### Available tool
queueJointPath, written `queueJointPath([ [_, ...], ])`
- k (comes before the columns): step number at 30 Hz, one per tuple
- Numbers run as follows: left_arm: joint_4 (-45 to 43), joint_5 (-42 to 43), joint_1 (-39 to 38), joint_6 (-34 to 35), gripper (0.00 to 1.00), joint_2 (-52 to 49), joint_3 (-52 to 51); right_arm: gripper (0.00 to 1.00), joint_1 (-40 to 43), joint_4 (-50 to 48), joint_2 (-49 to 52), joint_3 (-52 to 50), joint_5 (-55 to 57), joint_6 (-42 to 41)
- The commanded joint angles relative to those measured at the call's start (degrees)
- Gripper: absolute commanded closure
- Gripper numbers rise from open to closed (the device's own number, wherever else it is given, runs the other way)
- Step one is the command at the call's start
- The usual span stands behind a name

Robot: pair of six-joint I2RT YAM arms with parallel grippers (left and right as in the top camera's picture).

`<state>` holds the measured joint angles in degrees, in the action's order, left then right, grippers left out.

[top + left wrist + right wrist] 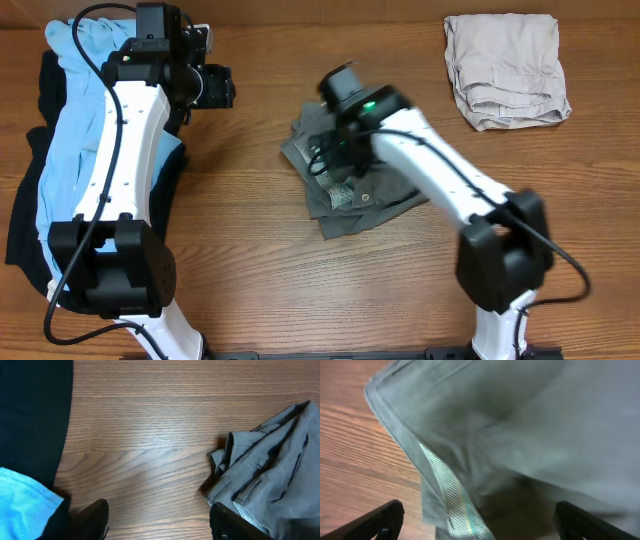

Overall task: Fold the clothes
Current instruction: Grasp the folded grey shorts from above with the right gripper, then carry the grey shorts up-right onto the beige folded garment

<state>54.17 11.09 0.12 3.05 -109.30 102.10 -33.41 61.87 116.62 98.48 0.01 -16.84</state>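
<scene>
At worktop [250, 290] centre: crumpled mid-grey woven shorts [345, 212], stitched waistband, pale striped lining showing. Right gripper [480, 520] spread wide just above them; left gripper [157, 522] also spread, empty, over bare wood grain.

Overhead looks down; both wrist views share the shorts [280, 460]

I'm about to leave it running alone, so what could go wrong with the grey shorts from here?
The right gripper is open over the shorts, which lie bunched in layers; a pinch might catch only one layer and spoil the fold. The left gripper is open over the table, so nothing pins the shorts and they could slide. The left arm sits above the blue clothes; swinging it might snag them.
</scene>
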Motion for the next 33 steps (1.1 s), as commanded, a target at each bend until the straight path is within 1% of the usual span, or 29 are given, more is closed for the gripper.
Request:
queueJointPath([
  [1, -0.2, -1.2, 0.9, -0.5, 0.32, 0.8, 1.2, 0.0, -1.9, -1.5, 3.8, 0.2, 3.9, -1.0],
  [16, 1.2, -2.7, 1.1, -0.5, 0.32, 0.8, 1.2, 0.0, -8.6, -6.0, 14.3, 0.2, 5.6, 0.6],
  [19, 1.2, -2.7, 1.1, -0.5, 0.32, 0.8, 1.2, 0.01, -8.7, -6.1, 14.9, 0.3, 7.6, -1.4],
  [20, 1.3, -2.8, 1.1, -0.5, 0.32, 0.8, 1.2, 0.09, -8.7, -6.2, 14.9, 0.3, 10.0, -3.0],
  [22, 1.4, -2.8, 1.1, -0.5, 0.32, 0.8, 1.2, 0.29, -8.5, -6.3, 14.9, 0.3, 11.9, -4.2],
  [23, 1.4, -2.8, 1.1, -0.5, 0.32, 0.8, 1.2, 0.42, -8.3, -6.3, 14.9, 0.3, 12.3, -4.4],
  [25, 1.4, -2.8, 1.1, -0.5, 0.32, 0.8, 1.2, 0.71, -8.0, -6.3, 14.9, 0.3, 13.0, -4.7],
  [27, 1.5, -2.8, 1.1, -0.5, 0.32, 0.8, 1.2, 0.89, -7.7, -6.3, 14.9, 0.3, 14.9, -6.0],
  [28, 1.5, -2.8, 1.1, -0.5, 0.32, 0.8, 1.2, 0.95, -7.6, -6.3, 14.9, 0.3, 15.0, -5.9],
  [29, 1.6, -2.8, 1.1, -0.5, 0.32, 0.8, 1.2, 0.96, -7.4, -6.2, 14.9, 0.5, 15.0, -5.9],
  [33, 1.6, -2.8, 1.1, -0.5, 0.33, 0.8, 1.2, 0.96, -6.3, -1.6, 14.8, 4.1, 16.8, -5.9],
])
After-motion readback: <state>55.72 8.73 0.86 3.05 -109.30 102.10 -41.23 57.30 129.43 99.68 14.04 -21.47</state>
